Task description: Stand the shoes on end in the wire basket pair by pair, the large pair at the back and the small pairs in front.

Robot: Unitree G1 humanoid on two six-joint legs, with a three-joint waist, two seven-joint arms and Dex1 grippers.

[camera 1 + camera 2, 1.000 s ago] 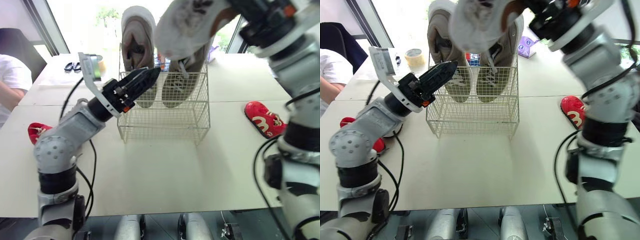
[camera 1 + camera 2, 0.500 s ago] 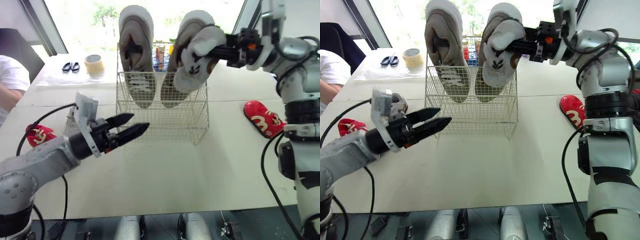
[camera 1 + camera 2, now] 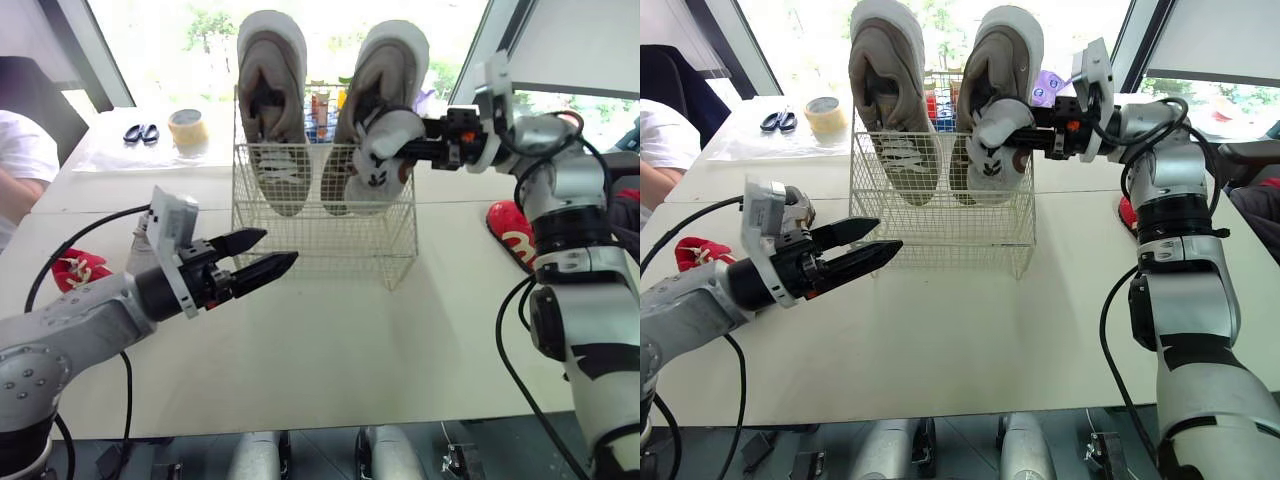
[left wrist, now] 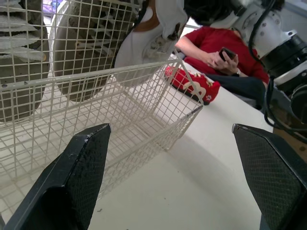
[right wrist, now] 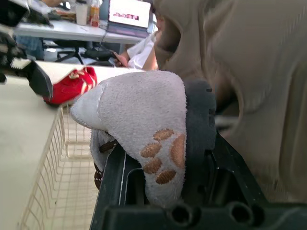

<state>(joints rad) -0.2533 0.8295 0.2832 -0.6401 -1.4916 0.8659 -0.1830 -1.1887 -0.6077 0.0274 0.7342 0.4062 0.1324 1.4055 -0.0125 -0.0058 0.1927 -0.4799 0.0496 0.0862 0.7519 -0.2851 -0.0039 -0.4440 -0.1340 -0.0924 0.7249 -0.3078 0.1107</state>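
Note:
A white wire basket (image 3: 325, 235) stands mid-table with two large grey-brown shoes (image 3: 272, 100) (image 3: 392, 60) on end along its back. My right gripper (image 3: 415, 152) is shut on a small white shoe with paw prints (image 3: 383, 155), held over the basket's front right part, against the right large shoe (image 5: 249, 72). My left gripper (image 3: 255, 257) is open with nothing in it, just left of the basket's front. One small red shoe (image 3: 75, 270) lies at the table's left, another (image 3: 515, 240) at the right. A pale small shoe (image 3: 795, 210) shows behind my left arm.
A tape roll (image 3: 185, 128) and a dark pair of scissors (image 3: 143, 133) lie at the back left. A person in white (image 3: 25, 160) sits at the far left, another in red (image 4: 216, 48) beyond the table's right side. Bottles stand behind the basket.
My right arm has brought the small white shoe down from above the basket to its front right part. My left gripper pulled back from the basket, then stayed still.

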